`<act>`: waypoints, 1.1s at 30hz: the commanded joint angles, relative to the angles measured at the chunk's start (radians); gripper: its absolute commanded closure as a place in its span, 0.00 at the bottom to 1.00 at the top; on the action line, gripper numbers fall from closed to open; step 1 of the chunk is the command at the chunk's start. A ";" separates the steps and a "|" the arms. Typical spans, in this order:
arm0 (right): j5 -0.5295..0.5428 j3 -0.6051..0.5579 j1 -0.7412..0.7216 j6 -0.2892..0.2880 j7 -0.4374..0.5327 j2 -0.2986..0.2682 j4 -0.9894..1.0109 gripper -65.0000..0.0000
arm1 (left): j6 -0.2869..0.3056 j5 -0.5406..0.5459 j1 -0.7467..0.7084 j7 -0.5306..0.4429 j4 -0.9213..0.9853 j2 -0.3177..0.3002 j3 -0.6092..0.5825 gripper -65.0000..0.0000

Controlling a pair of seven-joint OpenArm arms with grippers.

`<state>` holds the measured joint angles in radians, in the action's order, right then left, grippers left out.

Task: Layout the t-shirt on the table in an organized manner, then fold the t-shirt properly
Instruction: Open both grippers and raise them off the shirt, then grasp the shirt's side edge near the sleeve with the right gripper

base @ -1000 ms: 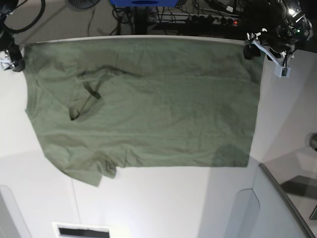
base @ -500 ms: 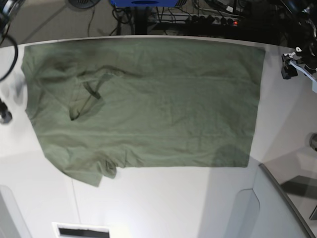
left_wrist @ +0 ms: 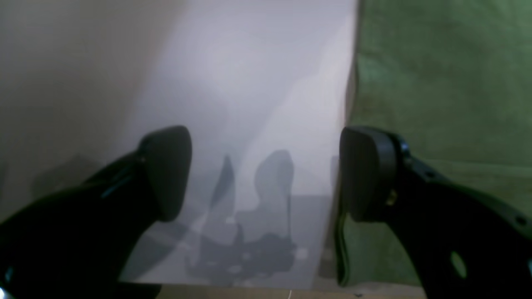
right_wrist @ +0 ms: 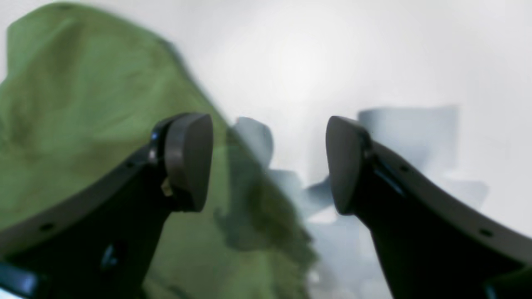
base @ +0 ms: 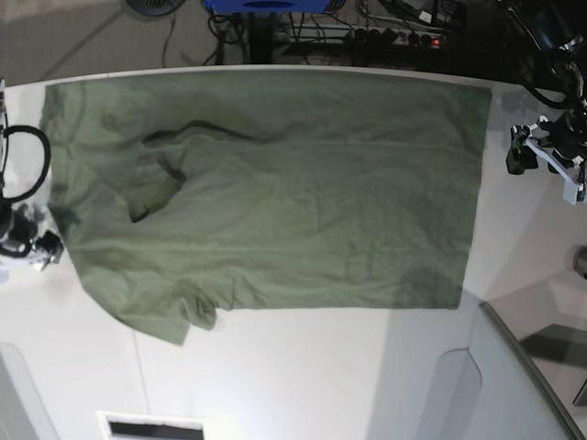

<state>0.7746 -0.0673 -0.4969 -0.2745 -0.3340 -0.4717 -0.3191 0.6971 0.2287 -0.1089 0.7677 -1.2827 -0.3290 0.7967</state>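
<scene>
The olive-green t-shirt (base: pixel 293 192) lies spread flat on the white table (base: pixel 275 376), collar to the left and hem to the right, with one sleeve (base: pixel 179 316) bunched at the lower left. My left gripper (base: pixel 527 151) hovers open just beyond the hem edge. In its wrist view the left gripper (left_wrist: pixel 266 174) frames bare table, and the shirt (left_wrist: pixel 440 83) lies under its right finger. At the shirt's left edge my right gripper (base: pixel 35 246) is open. The right gripper (right_wrist: pixel 268 164) holds nothing, and the shirt (right_wrist: pixel 83 124) lies to its right.
A grey translucent panel (base: pixel 518 385) rises at the near right corner. A white slotted piece (base: pixel 151 426) sits at the near edge. Cables and a power strip (base: pixel 394 32) hang behind the table's far edge. A black cable (base: pixel 23 165) loops by the right arm.
Both grippers left the shirt's far corners and moved toward the near side along its left and right edges. The cloth around the collar shifted slightly.
</scene>
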 commanded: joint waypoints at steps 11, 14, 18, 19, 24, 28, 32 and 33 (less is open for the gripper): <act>0.004 0.001 0.007 -0.004 -0.014 0.014 -0.061 0.38 | 0.001 0.007 0.015 -0.017 -0.015 -0.011 -0.003 0.18; 0.004 0.001 0.014 -0.004 -0.052 0.014 -0.114 0.38 | 0.001 0.007 0.011 -0.017 -0.015 -0.011 -0.003 0.18; 0.004 0.001 0.016 -0.004 -0.084 0.027 -0.165 0.38 | 0.001 0.007 0.008 -0.017 -0.015 -0.011 -0.003 0.18; 0.004 0.001 0.016 -0.004 -0.086 0.031 -0.167 0.38 | 0.001 0.007 0.007 -0.017 -0.015 -0.011 -0.003 0.18; 0.004 0.001 0.016 -0.004 -0.086 0.047 -0.167 0.39 | 0.001 0.007 0.007 -0.017 -0.015 0.001 -0.001 0.18; 0.004 0.001 0.016 -0.004 -0.086 0.054 -0.167 0.39 | 0.001 0.007 0.005 -0.017 -0.015 0.003 -0.003 0.18; 0.004 0.001 0.016 -0.004 -0.081 0.054 -0.168 0.61 | 0.001 0.007 0.004 -0.017 -0.015 0.009 0.000 0.18; 0.004 0.001 0.016 -0.004 -0.080 0.054 -0.168 0.71 | 0.001 0.007 0.004 -0.017 -0.015 0.009 0.000 0.18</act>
<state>0.7708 -0.0677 -0.4534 -0.2699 -0.4305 -0.3988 -0.4713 0.6964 0.2245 -0.1112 0.7670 -1.2827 -0.2996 0.7910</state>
